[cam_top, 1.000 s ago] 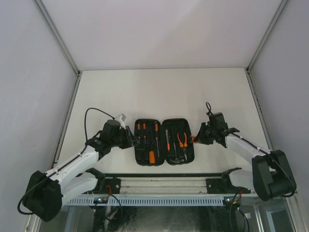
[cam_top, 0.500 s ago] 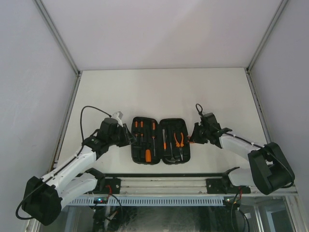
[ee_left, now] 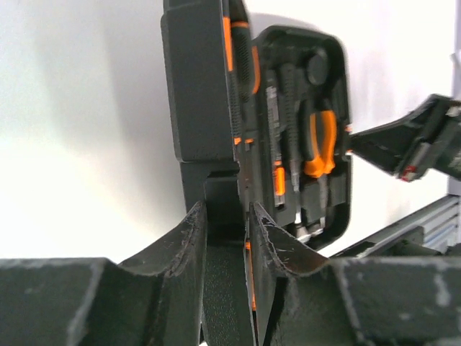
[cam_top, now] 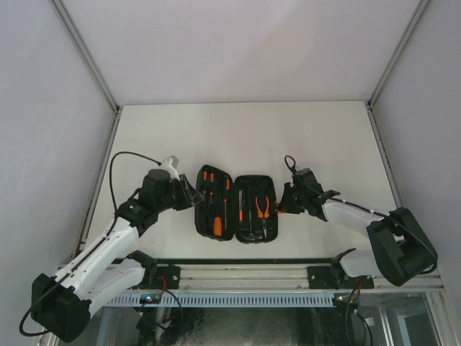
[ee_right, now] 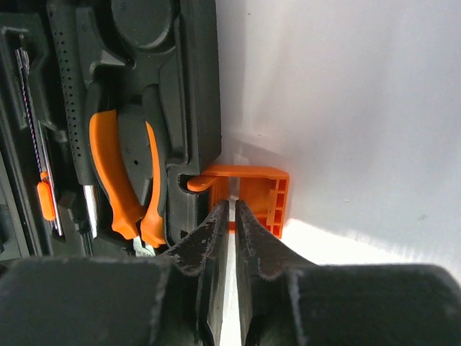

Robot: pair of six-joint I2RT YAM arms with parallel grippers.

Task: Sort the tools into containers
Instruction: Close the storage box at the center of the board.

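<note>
tool case lies open on table, between both arms. pliers and screwdrivers already sit in moulded slots. left gripper: fingers narrow, clamped on case's left edge, likely steadying or folding that half. right gripper: fingers nearly together, pinching thin flange of orange latch at right edge, probably readying closure.

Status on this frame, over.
Left claw clamped on case edge. Right claw shut on latch. Tools in slots, case open. Nothing blocking.
</note>
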